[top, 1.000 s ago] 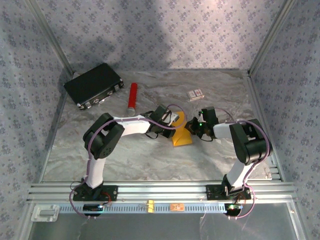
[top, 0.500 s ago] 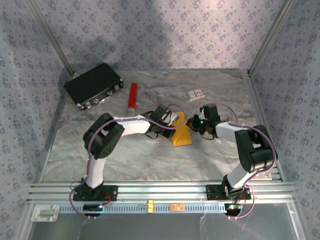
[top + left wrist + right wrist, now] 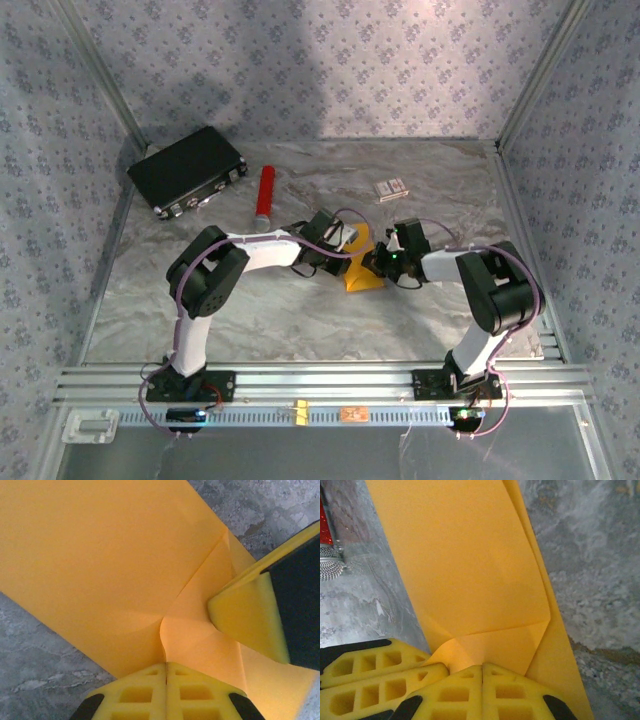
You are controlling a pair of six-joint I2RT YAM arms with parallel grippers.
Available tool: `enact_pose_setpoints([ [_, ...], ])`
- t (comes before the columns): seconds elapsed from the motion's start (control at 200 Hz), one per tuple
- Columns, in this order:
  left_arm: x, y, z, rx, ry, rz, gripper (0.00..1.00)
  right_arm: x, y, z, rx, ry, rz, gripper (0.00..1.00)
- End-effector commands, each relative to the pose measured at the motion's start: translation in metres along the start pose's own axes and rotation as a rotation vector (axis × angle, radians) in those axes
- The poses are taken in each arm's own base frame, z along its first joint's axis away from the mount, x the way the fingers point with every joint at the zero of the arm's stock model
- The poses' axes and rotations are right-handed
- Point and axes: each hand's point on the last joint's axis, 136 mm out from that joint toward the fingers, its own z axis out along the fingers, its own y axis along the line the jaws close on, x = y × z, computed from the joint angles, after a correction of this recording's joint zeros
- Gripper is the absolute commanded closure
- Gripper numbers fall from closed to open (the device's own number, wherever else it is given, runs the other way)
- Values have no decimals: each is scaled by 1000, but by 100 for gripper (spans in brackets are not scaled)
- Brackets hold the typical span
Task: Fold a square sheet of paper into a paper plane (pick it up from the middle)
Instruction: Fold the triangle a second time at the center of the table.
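While both grippers pinch the paper, the change is in the right arm. The left gripper (image 3: 166, 666) has its jaws pressed together on a fold of the sheet (image 3: 100, 555), which bunches into a small curl right at the fingertips. The right gripper (image 3: 482, 669) is likewise clamped shut on the sheet's edge, just beside the left one, with a turned-over corner flap lying in front of its tips. Neither grip has loosened over the last second.

Seen from above, the right gripper (image 3: 380, 262) has drawn slightly nearer the arm bases and closer to the left gripper (image 3: 345, 245). The right elbow swung outward half a second ago and has now come back in. The sheet (image 3: 360, 275) sits between the two, low on the table (image 3: 250, 310), with a little more of it covered by the right gripper than before.

That reads as the right arm working a fold over while the left anchors the paper. I judge this an early fold: the creases are soft and no dart shape shows yet. The cylinder (image 3: 266, 192) lies well apart, behind the left arm.
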Motion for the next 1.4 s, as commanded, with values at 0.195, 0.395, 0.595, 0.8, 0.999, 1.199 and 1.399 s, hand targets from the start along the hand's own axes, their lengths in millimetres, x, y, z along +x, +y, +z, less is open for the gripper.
enact_pose_setpoints([
  [0.195, 23, 11, 1, -46, 98, -51, 86, 10, -37, -1, 91, -26, 81, 98],
  [0.395, -8, 12, -30, -70, 14, -123, 66, 10, -39, -4, 98, -54, 106, 98],
  [0.595, -18, 9, -56, -77, -28, -235, 65, 10, -38, -4, 101, -67, 118, 98],
  [0.8, -25, -29, -68, 113, -55, -296, 87, 9, -38, -5, 105, -77, 124, 98],
  [0.999, -32, -64, -62, 306, -25, -338, 95, 9, -37, -5, 106, -76, 124, 98],
  [1.199, -23, -74, -42, 346, 53, -369, 97, 10, -38, -6, 108, -74, 122, 98],
  [1.399, -13, -74, -28, 335, 100, -383, 99, 10, -37, -6, 109, -71, 121, 98],
])
